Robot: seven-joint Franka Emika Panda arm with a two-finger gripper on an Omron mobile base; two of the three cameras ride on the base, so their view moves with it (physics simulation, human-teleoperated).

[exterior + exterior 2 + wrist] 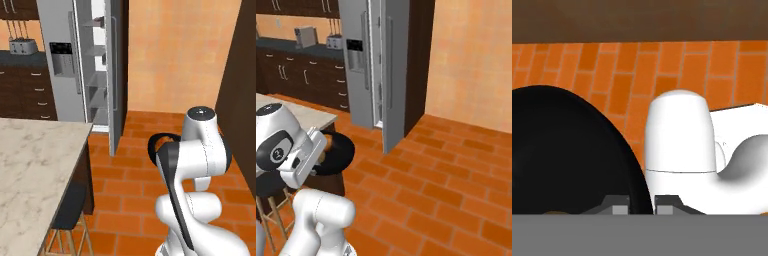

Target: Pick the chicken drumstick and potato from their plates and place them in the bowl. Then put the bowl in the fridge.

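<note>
the gripper (642, 204) sits at the bottom centre of the hand view, its two dark fingertips (618, 205) drawn almost together on the rim of the black bowl (567, 155), so it is pinched closed on that rim. the bowl's dark curve takes up the lower left of that view, and a thin brownish sliver shows at its bottom edge, too small to tell what it is. to the right of the bowl, orange floor tiles (637, 65) run across the upper part of the frame under a dark brown strip along the top.

in the right base view the bowl (336, 152) appears at the middle left, held up in the air at the end of the white arm, tipped so its rim faces sideways. something orange-brown peeks over the rim beside the hand; i cannot tell whether it is the drumstick or the potato. just behind it lies the corner of a pale marble counter (318, 120), with a stool (271, 200) at the lower left.

the fridge (376, 65) stands at the upper centre of that view, its door (395, 75) swung open toward the camera and a dark dispenser panel on the closed half. in the left base view the fridge (65, 65) is at the upper left, its white inside and clear shelves (96, 75) showing through the opening, well apart from the arm at the lower right. the marble counter (30, 175) covers the lower left, and a toaster (22, 47) sits on the far dark counter at the upper left edge.
</note>
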